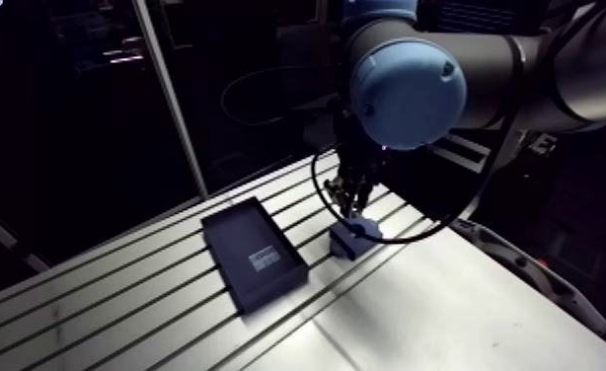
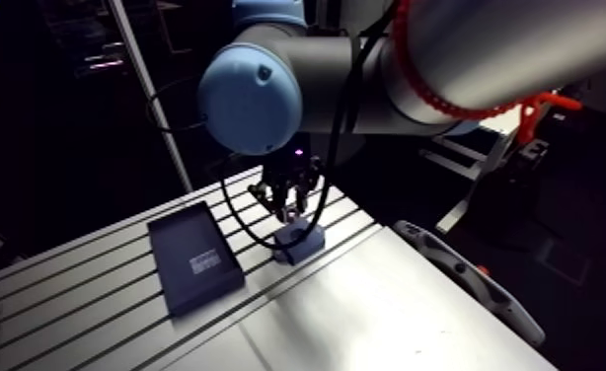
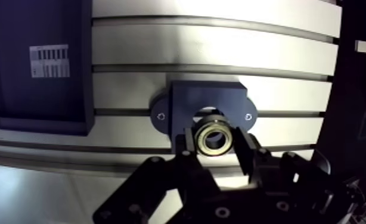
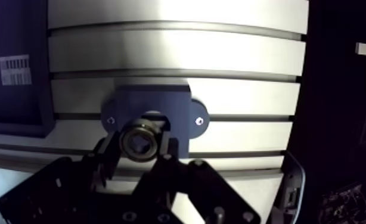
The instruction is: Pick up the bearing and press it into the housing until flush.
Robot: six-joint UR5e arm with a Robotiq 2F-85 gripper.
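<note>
1. Arm view: the arm comes down from above and the gripper (image 1: 351,197) hangs right over a small dark housing (image 1: 352,238) on the slotted table (image 1: 119,306). The fingertips are close above the block. From here they are too small and dark to read.
2. Arm view: a flat dark tray (image 1: 230,237) lies near the housing with a strip of table showing between them. It carries a pale label (image 1: 265,260) on its floor.
3. Wrist view: here's the clear look. The two fingers (image 3: 188,145) are clamped on the bearing (image 3: 214,138), one pad on each side of its metal ring, with its open centre facing the camera.
4. Wrist view: the bearing sits between the fingers, directly in line with the round bore of the housing (image 3: 185,98). I cannot tell whether it touches the housing.
5. Wrist view: the housing has a screw in each of its two side ears and straddles a table slot. The tray (image 3: 18,95) lies off to one side, apart from the housing, with its label (image 3: 49,61) plainly visible.
</note>
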